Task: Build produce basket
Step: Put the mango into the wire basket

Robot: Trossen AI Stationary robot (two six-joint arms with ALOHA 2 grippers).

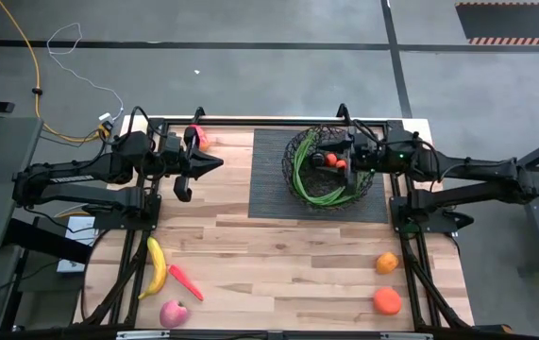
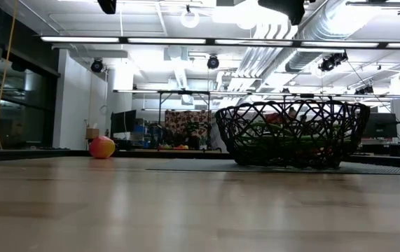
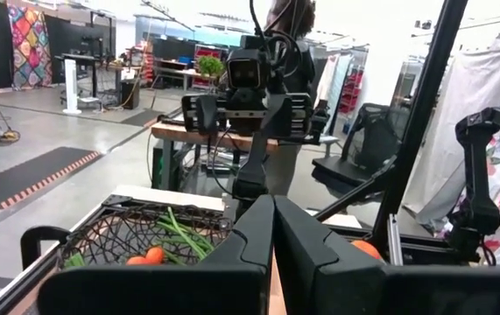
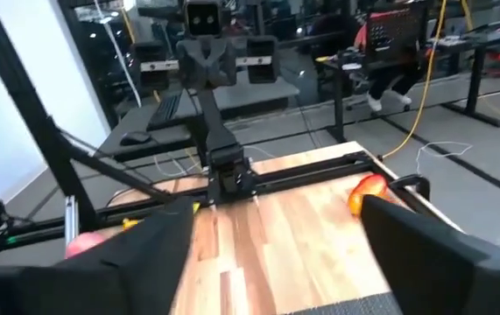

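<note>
Hovering over the basket (image 1: 328, 167), the right gripper (image 1: 337, 157) is spread wide. Beans (image 1: 309, 184) and tomatoes (image 1: 328, 161) are held inside it. The left gripper (image 1: 214, 164) is pressed together beside the pepper (image 1: 199, 139).

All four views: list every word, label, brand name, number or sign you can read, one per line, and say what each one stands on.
None can be read.
The wooden table, the black wire basket, the dark ribbed mat and the produce show no lettering.
Both arms show no readable marking; the left gripper and right gripper are plain dark.
Hangings and screens in the room behind are too far off to show any text.
</note>
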